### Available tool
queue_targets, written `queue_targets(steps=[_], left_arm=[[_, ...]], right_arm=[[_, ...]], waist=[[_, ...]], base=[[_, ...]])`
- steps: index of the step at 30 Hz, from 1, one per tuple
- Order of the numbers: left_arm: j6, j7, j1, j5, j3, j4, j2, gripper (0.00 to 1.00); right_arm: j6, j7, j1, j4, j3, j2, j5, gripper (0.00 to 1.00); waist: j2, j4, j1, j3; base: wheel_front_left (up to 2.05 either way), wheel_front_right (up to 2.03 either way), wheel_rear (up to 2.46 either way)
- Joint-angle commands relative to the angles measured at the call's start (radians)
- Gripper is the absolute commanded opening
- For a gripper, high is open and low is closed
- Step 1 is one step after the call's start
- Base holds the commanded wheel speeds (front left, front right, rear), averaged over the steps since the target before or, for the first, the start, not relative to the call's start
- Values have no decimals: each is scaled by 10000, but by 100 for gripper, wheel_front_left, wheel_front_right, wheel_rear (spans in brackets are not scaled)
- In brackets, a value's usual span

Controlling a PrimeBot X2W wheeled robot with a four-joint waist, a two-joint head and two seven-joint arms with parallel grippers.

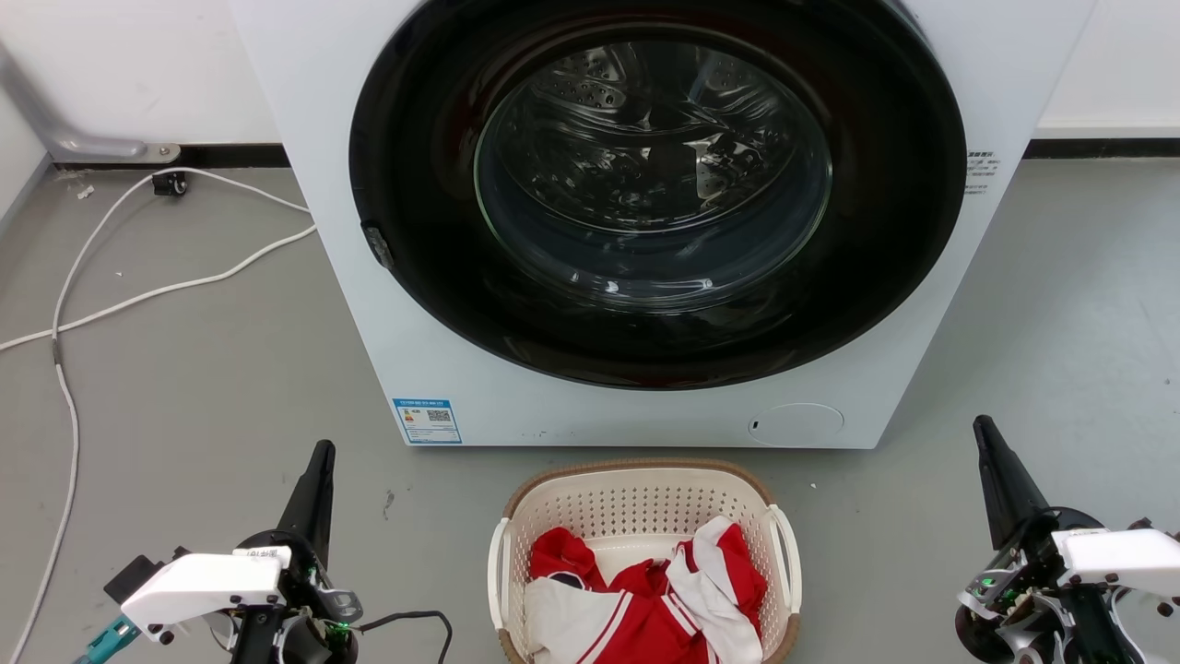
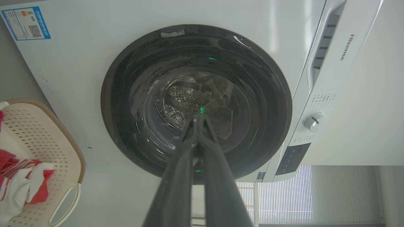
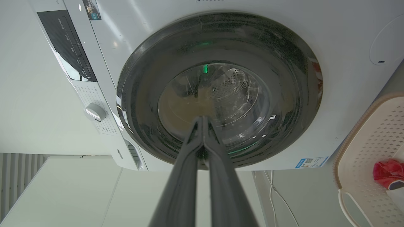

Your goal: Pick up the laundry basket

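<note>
The laundry basket (image 1: pixel 636 503) sits on the grey floor in front of the washing machine, cream-white and perforated with a brown rim and white side handles. Red and white clothes (image 1: pixel 645 599) lie inside it. It also shows at the left edge of the left wrist view (image 2: pixel 41 138) and at the right edge of the right wrist view (image 3: pixel 375 142). My left gripper (image 1: pixel 323 449) stands well to the basket's left, shut and holding nothing (image 2: pixel 199 117). My right gripper (image 1: pixel 980 422) stands well to the basket's right, also shut on nothing (image 3: pixel 202 119).
A white front-loading washing machine (image 1: pixel 387 304) with its round dark door (image 1: pixel 654 184) closed stands just behind the basket. White cables (image 1: pixel 138 295) trail across the floor at the left. Bare floor lies on both sides of the basket.
</note>
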Motion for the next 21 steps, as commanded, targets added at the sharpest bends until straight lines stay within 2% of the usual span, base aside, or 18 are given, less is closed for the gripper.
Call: queue_targets(steps=[1, 21], left_arm=[[-3, 17, -125, 37, 37, 14, -13, 0], [-3, 28, -127, 49, 52, 14, -18, 0]], right_arm=[[29, 12, -126, 9, -13, 30, -44, 0], [29, 15, -126, 9, -14, 30, -46, 0]], waist=[[0, 0, 0, 0], [0, 0, 0, 0]], base=[[0, 0, 0], [0, 0, 0]])
